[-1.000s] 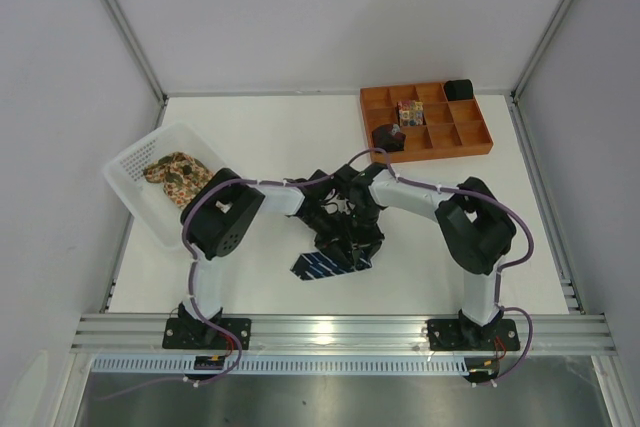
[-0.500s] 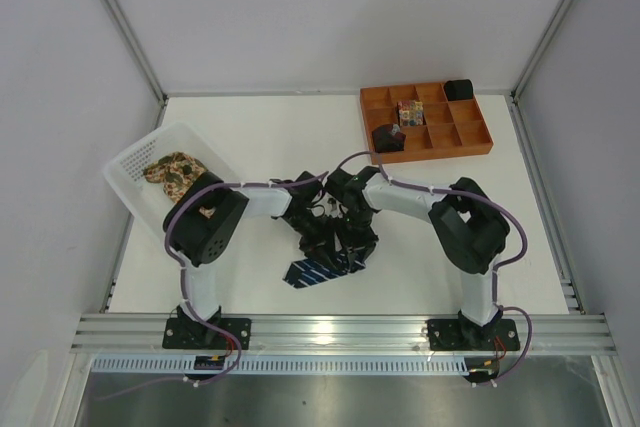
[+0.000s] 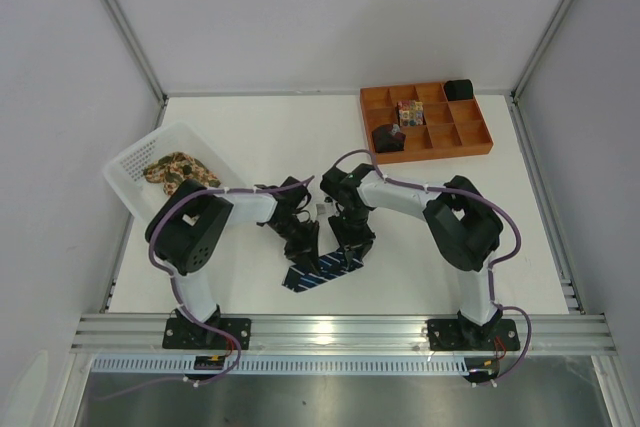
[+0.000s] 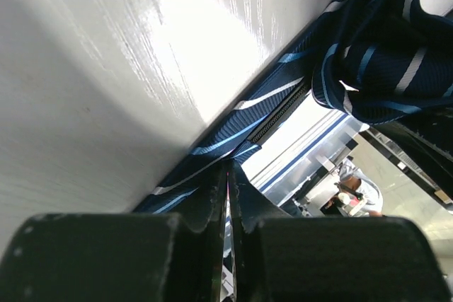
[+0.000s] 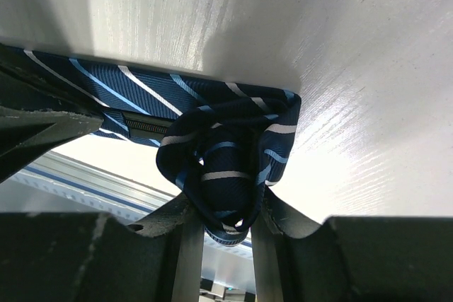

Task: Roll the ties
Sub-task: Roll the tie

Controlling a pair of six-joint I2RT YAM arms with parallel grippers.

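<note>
The navy tie with pale-blue stripes lies on the white table near the front, partly rolled. My right gripper is shut on the rolled bundle of this tie, which bulges between its fingers. My left gripper is just left of it. Its jaws are almost together and pinch the flat tail of the navy tie at their tips. The tail runs flat along the table. The tan floral tie lies bunched in the white basket at the left.
The white perforated basket stands at the table's left edge, close to my left arm's elbow. The orange compartment tray at the back right holds a few small dark and coloured items. The aluminium rail runs along the near edge.
The left gripper has moved left along the navy tie. The tie's flat end has shifted only a little. The left arm's elbow has swung left.
</note>
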